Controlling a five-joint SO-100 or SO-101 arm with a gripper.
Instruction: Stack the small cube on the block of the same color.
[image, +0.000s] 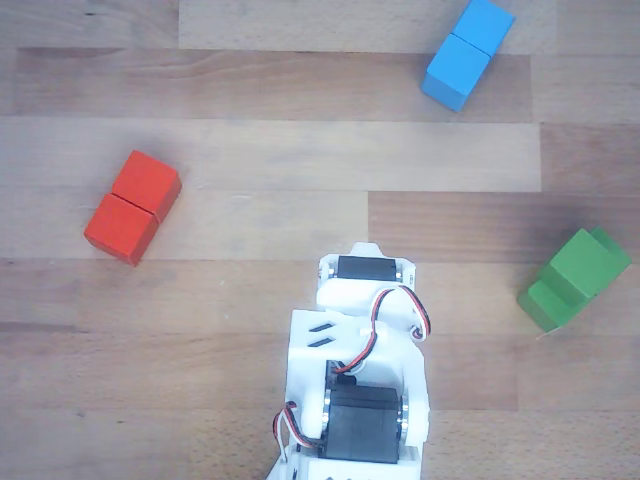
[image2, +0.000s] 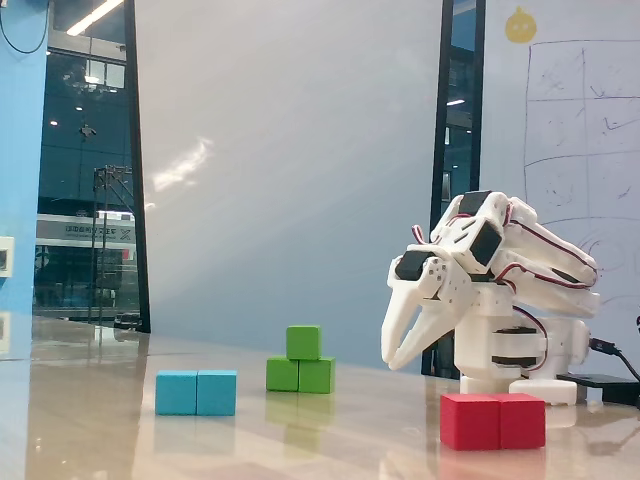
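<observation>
End effector (image2: 400, 352) hangs empty by the arm's base, fingers nearly closed, and honestly the job looks done: the small green cube (image2: 303, 342) already sits on the long green block (image2: 300, 375) on the bench (image2: 300, 440).

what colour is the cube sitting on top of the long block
Green, same as the block under it. The cube shows best in the fixed view.

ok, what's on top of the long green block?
The small green cube sits on the long green block, over its middle in the fixed view. The right half's top is partly bare. The contact face under the cube is hidden.
</observation>
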